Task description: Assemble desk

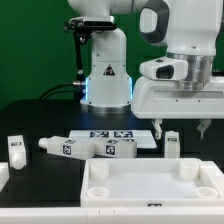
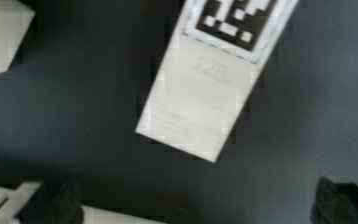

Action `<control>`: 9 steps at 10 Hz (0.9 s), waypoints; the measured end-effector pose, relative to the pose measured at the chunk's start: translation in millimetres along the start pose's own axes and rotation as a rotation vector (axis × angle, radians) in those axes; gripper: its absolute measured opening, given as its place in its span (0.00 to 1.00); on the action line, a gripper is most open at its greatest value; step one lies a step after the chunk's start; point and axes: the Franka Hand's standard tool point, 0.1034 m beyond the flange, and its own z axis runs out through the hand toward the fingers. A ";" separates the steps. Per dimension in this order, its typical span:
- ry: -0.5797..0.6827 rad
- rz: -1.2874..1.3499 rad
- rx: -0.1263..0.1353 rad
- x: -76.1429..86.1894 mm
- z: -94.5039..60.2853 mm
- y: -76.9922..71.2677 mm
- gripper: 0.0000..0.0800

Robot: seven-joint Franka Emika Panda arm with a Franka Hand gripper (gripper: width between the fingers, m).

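The tabletop (image 1: 150, 182) lies flat at the bench's (image 1: 50, 175) near edge, probably so that legs can go in from above. Behind it one leg (image 1: 172, 143) lies flat, with the other legs (image 1: 65, 147) lying toward the exterior view's left. The gripper (image 1: 181, 128) hangs over the rightmost one with its jaws wide apart, seemingly to take it.

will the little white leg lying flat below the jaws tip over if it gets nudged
Probably not: the leg lies on its long side, so a sideways nudge would likely slide or turn it. It looks like stiff moulded plastic, so it should not bend when gripped. Its smooth faces may slip a little.
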 end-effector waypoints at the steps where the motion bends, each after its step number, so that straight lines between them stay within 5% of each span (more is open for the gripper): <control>1: -0.002 0.048 0.007 -0.2 0.0 -0.9 0.81; 5: -0.234 0.187 0.033 -5.0 5.1 10.4 0.81; 9: -0.497 0.204 0.014 -4.7 5.6 20.5 0.81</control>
